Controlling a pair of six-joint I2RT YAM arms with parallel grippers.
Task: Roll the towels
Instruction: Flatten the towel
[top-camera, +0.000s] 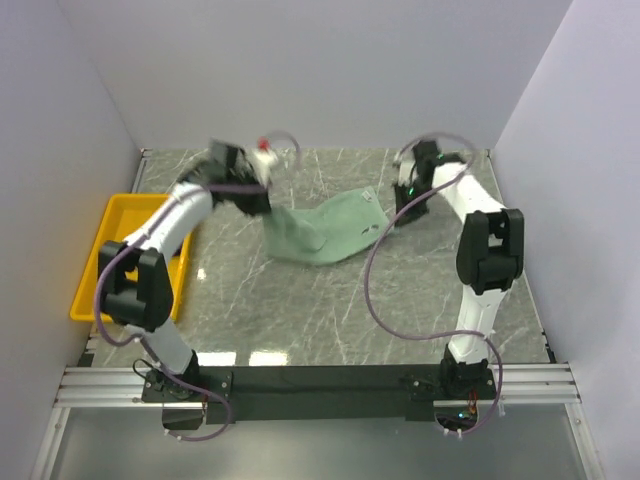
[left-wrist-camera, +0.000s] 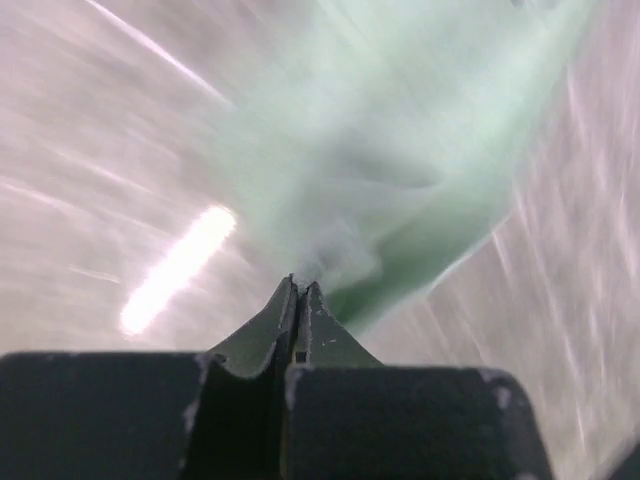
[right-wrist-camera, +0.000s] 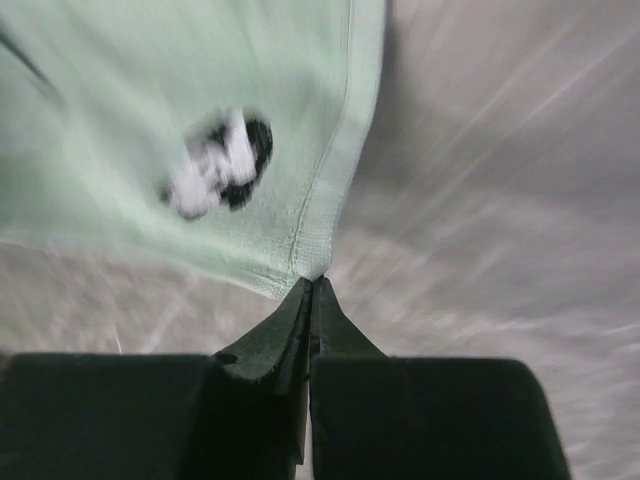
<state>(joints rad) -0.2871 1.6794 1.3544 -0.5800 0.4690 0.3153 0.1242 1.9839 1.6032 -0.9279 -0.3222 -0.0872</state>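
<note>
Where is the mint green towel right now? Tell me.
Top view: mint green towel lies far-centre on the table, pinched between left gripper and right gripper.

grey marbled table (top-camera: 330, 300) carries a rumpled mint towel (top-camera: 320, 235) and, left, a yellow tray (top-camera: 92, 275).

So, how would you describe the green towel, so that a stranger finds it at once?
On the grey marble table, look at the far middle. The mint green towel sits crumpled, one end pinched by the left gripper, the other by the right gripper. It is the only cloth; the yellow tray at the left is hard.
</note>
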